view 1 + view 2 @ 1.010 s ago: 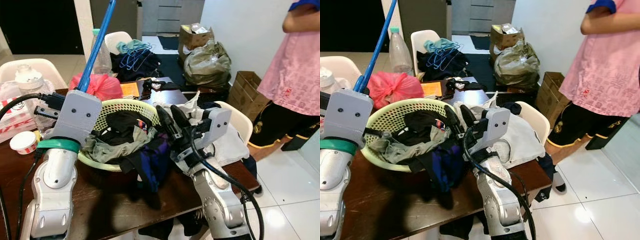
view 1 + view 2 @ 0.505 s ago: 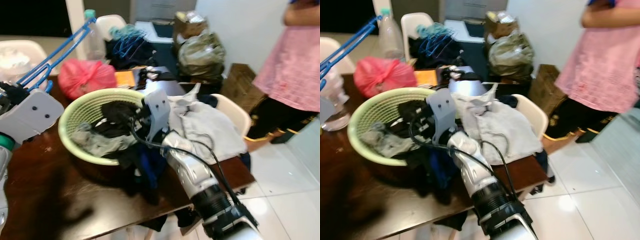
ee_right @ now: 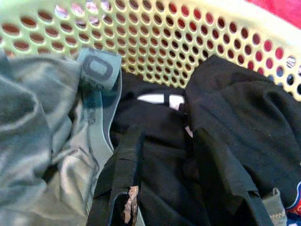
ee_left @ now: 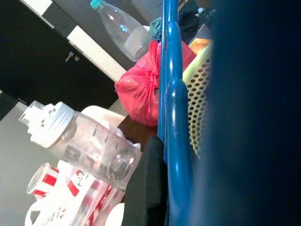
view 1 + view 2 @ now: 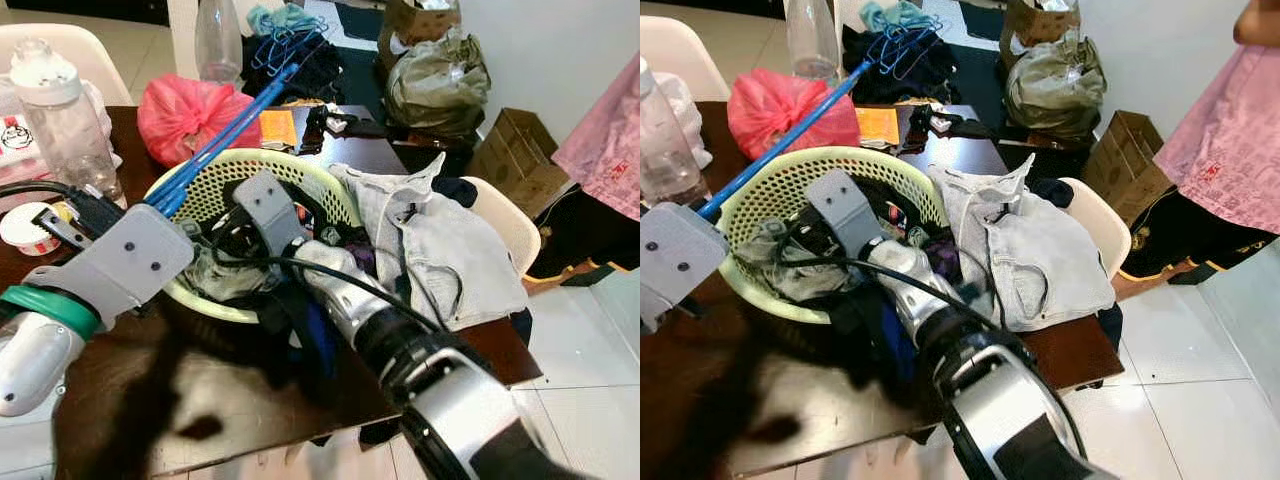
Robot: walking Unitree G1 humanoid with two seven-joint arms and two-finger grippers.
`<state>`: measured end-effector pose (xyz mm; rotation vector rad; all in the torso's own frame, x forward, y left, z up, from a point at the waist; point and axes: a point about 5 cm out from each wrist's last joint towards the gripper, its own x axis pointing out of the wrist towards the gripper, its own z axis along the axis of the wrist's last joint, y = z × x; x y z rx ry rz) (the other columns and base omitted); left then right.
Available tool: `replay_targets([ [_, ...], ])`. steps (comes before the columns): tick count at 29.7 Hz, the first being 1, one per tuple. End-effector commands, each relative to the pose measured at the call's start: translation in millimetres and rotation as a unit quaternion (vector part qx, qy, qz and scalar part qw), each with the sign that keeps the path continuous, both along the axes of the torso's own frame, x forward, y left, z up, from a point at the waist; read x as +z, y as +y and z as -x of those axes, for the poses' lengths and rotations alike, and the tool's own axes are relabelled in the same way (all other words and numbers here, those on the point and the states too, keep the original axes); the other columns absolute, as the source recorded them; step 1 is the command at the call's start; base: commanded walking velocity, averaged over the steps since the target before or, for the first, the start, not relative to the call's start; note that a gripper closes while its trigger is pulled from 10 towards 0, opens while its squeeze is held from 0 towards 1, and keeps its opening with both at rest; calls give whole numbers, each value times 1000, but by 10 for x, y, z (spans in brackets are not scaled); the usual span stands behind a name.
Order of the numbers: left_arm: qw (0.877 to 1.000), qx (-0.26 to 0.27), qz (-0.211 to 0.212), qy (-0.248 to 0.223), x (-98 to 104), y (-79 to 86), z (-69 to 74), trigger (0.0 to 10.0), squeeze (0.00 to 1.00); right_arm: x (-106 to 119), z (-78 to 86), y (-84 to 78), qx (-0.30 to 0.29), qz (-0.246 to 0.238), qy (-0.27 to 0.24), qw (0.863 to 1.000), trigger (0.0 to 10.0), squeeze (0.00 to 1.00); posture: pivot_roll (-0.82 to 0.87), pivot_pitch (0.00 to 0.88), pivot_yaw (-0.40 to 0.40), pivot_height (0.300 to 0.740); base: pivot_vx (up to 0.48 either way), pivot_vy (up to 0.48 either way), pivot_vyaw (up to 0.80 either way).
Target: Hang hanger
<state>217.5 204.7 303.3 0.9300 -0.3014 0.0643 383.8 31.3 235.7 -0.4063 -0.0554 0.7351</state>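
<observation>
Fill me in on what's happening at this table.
The robot is working over a pale green laundry basket full of clothes on a dark table. Its left gripper grips a blue hanger that slants over the basket. Its right gripper reaches into the basket with fingers open over a black garment. Grey jeans lie beside the basket, and a person in pink stands nearby.

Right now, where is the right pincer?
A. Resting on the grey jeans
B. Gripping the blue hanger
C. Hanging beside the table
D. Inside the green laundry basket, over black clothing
D: the right pincer has its fingers spread over black clothing inside the green laundry basket.
</observation>
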Motion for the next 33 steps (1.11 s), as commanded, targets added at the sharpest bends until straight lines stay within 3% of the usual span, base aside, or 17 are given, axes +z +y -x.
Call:
replay_targets([
  [1, 1000, -1, -6, -5, 34, -2, 80, 10000, 0, -170, -56, -154, -17, 62, 13, 998, 10000, 0, 440, 222, -126, 740, 0, 0, 0],
  [2, 1000, -1, -6, -5, 34, -2, 80, 10000, 0, -170, -56, -154, -17, 62, 13, 998, 10000, 0, 440, 222, -126, 740, 0, 0, 0],
  [3, 1000, 1, -5, -8, 45, 0, 100, 10000, 0, -263, -59, -210, -10, 102, 17, 995, 4549, 0, 440, 223, -127, 740, 0, 0, 0],
  [4, 1000, 1, -2, -8, 53, 0, 118, 10000, 0, -350, -47, -237, 6, 142, 20, 990, 0, 0, 439, 222, -127, 740, 0, 0, 0],
  [13, 1000, 1, 5, -5, 53, -18, 136, 10000, 0, -446, -6, -218, 44, 197, 18, 979, 0, 0, 433, 214, -125, 740, 0, 0, 0],
  [14, 1000, 2, 7, -7, 57, -25, 130, 10000, 0, -356, -14, -183, 42, 151, 22, 987, 0, 0, 435, 214, -125, 740, 0, 0, 0],
  [15, 1000, 5, 9, -10, 62, -31, 127, 10000, 0, -186, -36, -144, 38, 62, 30, 997, 0, 0, 435, 214, -125, 740, 0, 0, 0],
  [16, 1000, 5, 9, -10, 62, -31, 127, 10000, 0, -186, -36, -144, 38, 62, 30, 997, 0, 0, 435, 214, -125, 740, 0, 0, 0],
  [17, 1000, 9, 11, -13, 64, -33, 124, 10000, 0, 46, -61, -120, 39, -55, 43, 997, 0, 0, 433, 210, -123, 740, 0, 0, 0],
  [18, 1000, 9, 11, -13, 64, -33, 124, 10000, 0, 46, -61, -120, 39, -55, 43, 997, 0, 0, 433, 210, -123, 740, 0, 0, 0],
  [19, 1000, 13, 14, -16, 64, -33, 119, 10000, 0, 285, -88, -138, 46, -180, 65, 980, 0, 0, 428, 206, -121, 740, 0, 0, 0],
  [21, 999, 17, 21, -25, 75, -39, 101, 10000, 0, 617, -119, -240, 77, -326, 74, 939, 0, 0, 418, 196, -116, 740, 0, 0, 0],
  [23, 999, 17, 21, -25, 75, -39, 101, 10000, 0, 617, -119, -240, 77, -326, 74, 939, 0, 0, 418, 196, -116, 740, 0, 0, 0],
  [24, 999, 18, 24, -28, 83, -42, 95, 10000, 0, 712, -127, -292, 89, -359, 69, 927, 0, 0, 418, 196, -116, 740, 0, 0, 0],
  [27, 999, 19, 27, -31, 92, -44, 86, 10000, 0, 791, -134, -352, 98, -382, 59, 917, 0, 0, 409, 190, -112, 740, 0, 0, 0],
  [29, 998, 24, 33, -43, 117, -47, 58, 10000, 0, 954, -155, -596, 109, -432, 18, 895, 0, 0, 393, 182, -105, 740, 0, 0, 0],
  [33, 998, 27, 37, -51, 133, -45, 44, 10000, 0, 1019, -153, -719, 110, -449, -6, 887, 0, 0, 386, 180, -101, 740, 0, 0, 0],
])
